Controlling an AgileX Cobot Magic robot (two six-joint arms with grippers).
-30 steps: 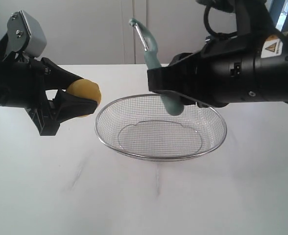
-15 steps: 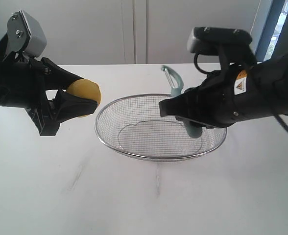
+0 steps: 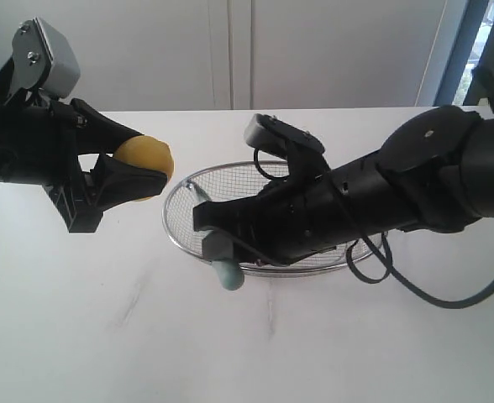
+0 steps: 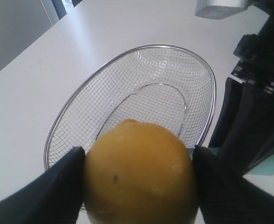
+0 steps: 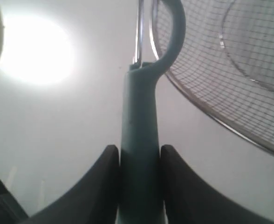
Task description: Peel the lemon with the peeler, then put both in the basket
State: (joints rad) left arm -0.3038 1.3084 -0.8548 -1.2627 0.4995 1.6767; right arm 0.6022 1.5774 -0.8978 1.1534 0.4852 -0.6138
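My left gripper point(image 3: 138, 172) is shut on the yellow lemon point(image 3: 146, 161), holding it in the air just left of the wire basket point(image 3: 230, 169). In the left wrist view the lemon point(image 4: 139, 172) fills the space between the black fingers, with the basket point(image 4: 213, 98) beyond it. My right gripper point(image 3: 218, 239) reaches across the basket, shut on the teal peeler point(image 3: 227, 270) at the basket's front-left rim. In the right wrist view the peeler handle point(image 5: 139, 130) is clamped between the fingers of the right gripper point(image 5: 138, 161), and its head lies beside the basket rim point(image 5: 207, 114).
Everything is over a white table point(image 3: 104, 336). The right arm's black body and cables point(image 3: 381, 201) lie over most of the basket. A pale wall stands behind the table.
The right arm has swung down and to the left across the basket, carrying the peeler from above the basket to its front-left rim. The left arm and lemon have not moved.
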